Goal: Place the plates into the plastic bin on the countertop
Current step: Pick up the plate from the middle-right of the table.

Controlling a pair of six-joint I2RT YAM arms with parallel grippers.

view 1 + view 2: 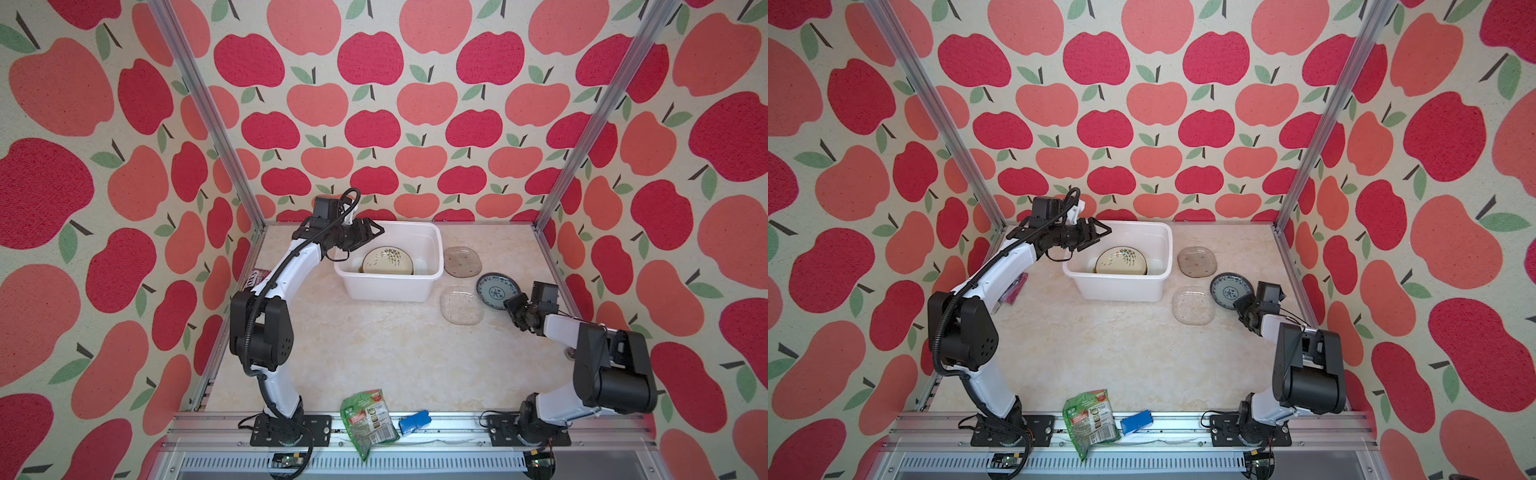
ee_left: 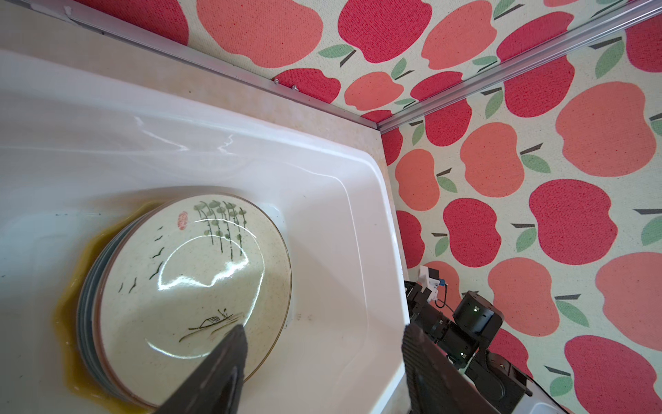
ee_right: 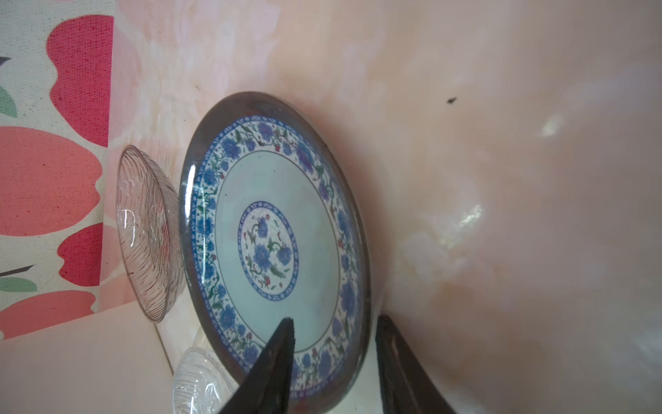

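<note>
Near the right edge of the countertop [image 1: 374, 353], right gripper [image 3: 335, 319] jaws stand apart astride the blue plate [image 1: 498, 291] rim: close fully before lifting to the bin [image 1: 390, 289], where the left gripper [image 2: 324, 328] hovers, jaws apart.

- Bright, even daylight fills both top views; shadows under the arms are faint.
- White glare streaks cross the cream plate [image 2: 200, 276] and the bin [image 2: 161, 143] ahead of the left tool [image 2: 324, 329].
- The right wrist view is hazy and pink-tinted, and the worktop [image 3: 501, 179] beyond the right tool [image 3: 335, 319] looks soft.
</note>
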